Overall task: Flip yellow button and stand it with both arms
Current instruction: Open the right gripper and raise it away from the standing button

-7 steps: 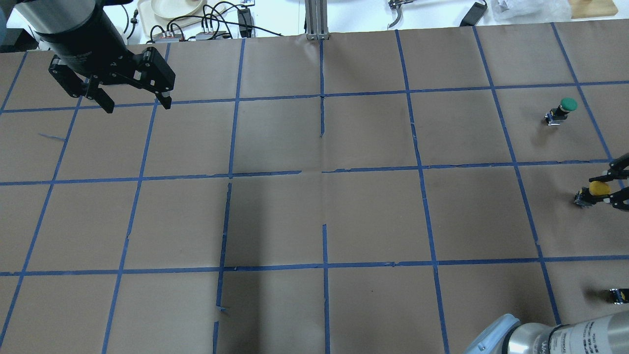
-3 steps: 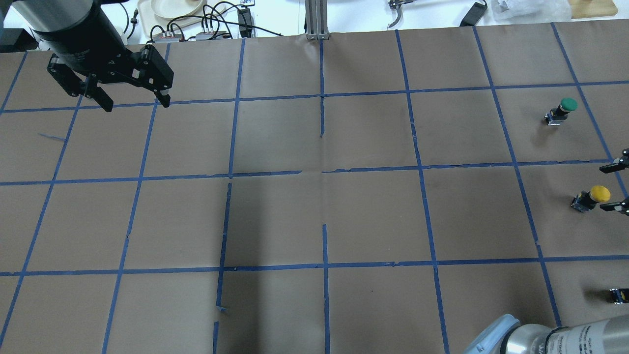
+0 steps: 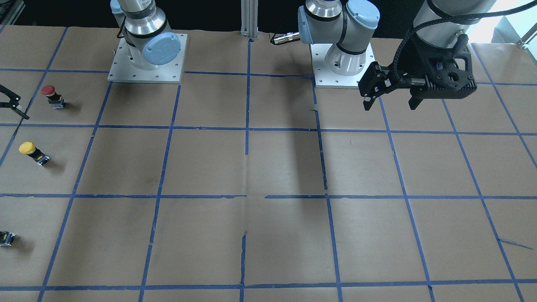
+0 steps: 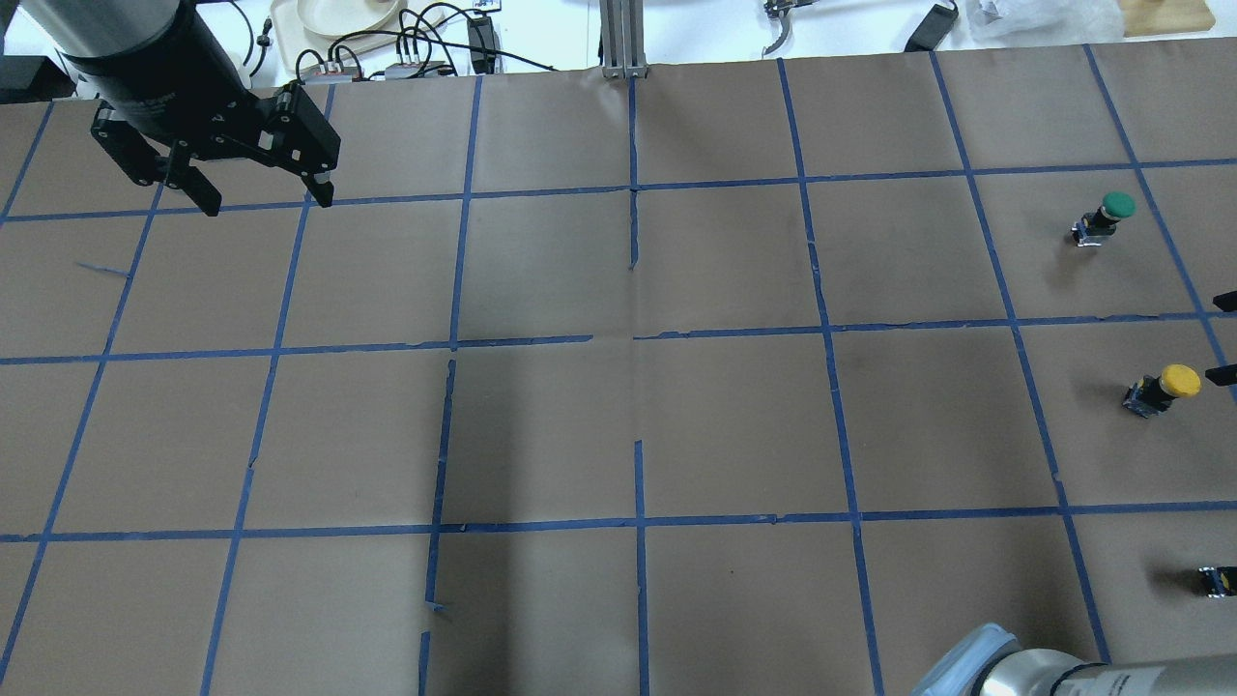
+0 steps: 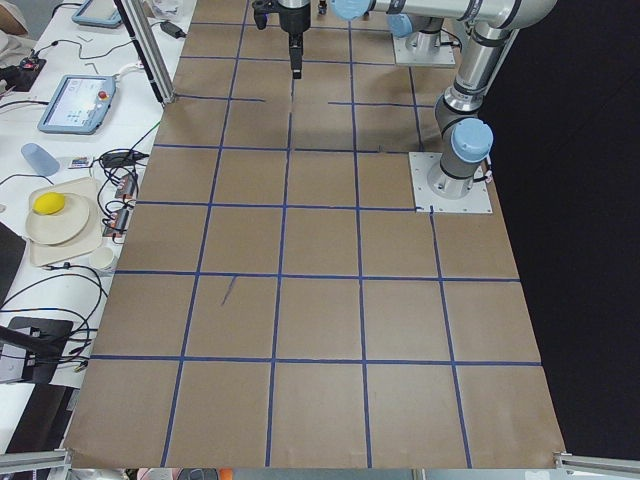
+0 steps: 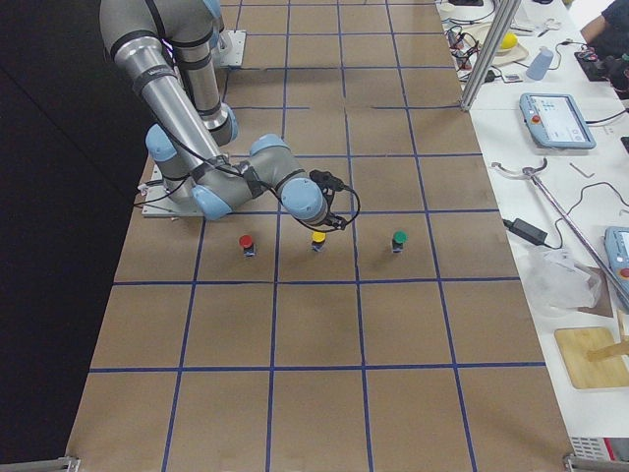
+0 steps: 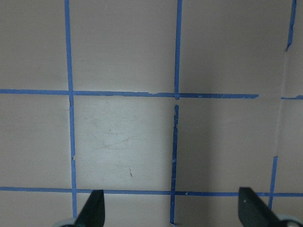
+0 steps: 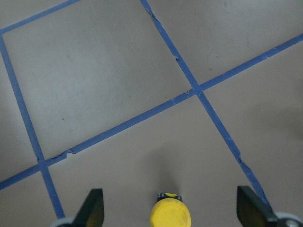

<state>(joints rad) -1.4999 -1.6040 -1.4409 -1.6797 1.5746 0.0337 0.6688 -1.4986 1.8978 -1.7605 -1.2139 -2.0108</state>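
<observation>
The yellow button stands cap up on the brown paper near the table's right edge. It also shows in the front view, the right side view and low in the right wrist view. My right gripper is open and empty, above the button and apart from it. Its fingertips hang above the button without touching. My left gripper is open and empty above the far left of the table, also seen in the front view. Its fingertips show only bare paper between them.
A green button stands beyond the yellow one. A red button stands on its near side, toward the robot base. Blue tape lines grid the paper. Cables and a plate lie past the far edge.
My right gripper has opened, let go of the yellow button and moved up. The button stays standing. My left gripper has stayed still.
</observation>
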